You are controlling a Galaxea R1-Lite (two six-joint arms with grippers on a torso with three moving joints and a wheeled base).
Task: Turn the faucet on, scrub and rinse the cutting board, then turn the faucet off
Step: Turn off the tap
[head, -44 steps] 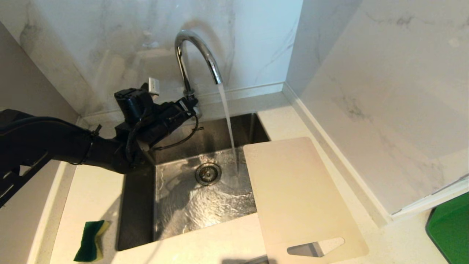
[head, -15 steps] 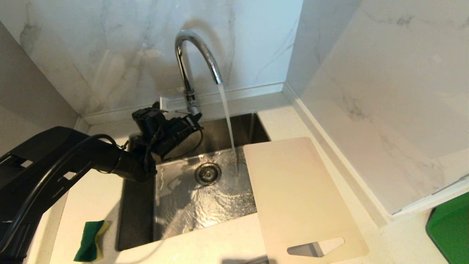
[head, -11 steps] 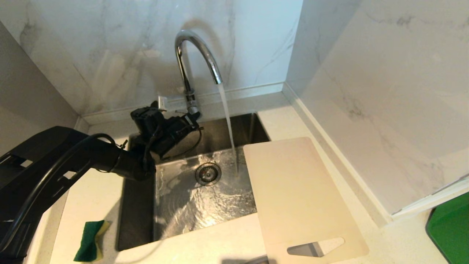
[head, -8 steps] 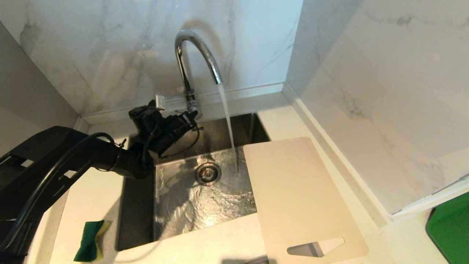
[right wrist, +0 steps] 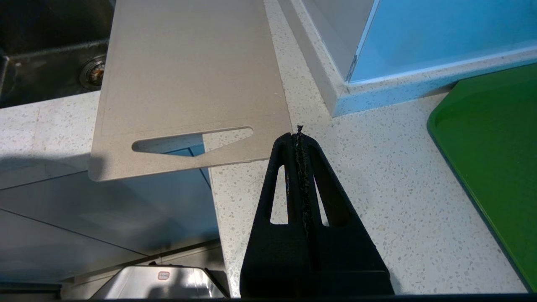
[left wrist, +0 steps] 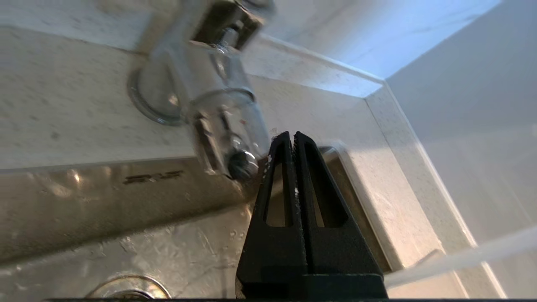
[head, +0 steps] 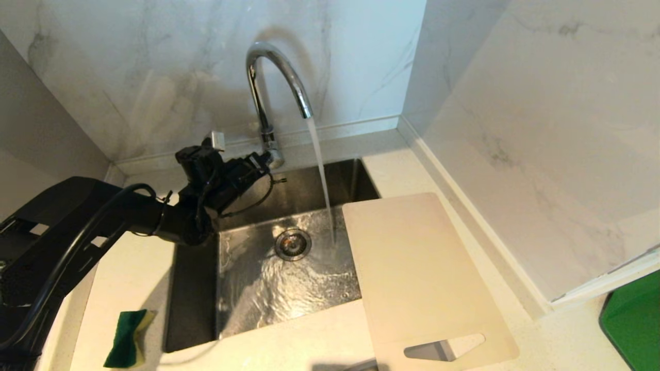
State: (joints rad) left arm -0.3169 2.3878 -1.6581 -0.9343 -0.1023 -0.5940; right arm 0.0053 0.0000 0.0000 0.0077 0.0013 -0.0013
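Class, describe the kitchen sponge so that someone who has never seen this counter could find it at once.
Start at the steel sink basin under the running chrome gooseneck faucet. On the pale speckled countertop beside the basin's left edge lies the small sponge: dark green on top with a yellow layer, unlike the big cream-white plastic cutting board opposite.

You're in a kitchen: steel sink [head: 196, 288] sunk into a speckled stone countertop [head: 129, 273], chrome faucet [head: 273, 77] running at its back edge, marble-look wall panels [head: 154, 62], sponge [head: 126, 337] near the front-left corner.
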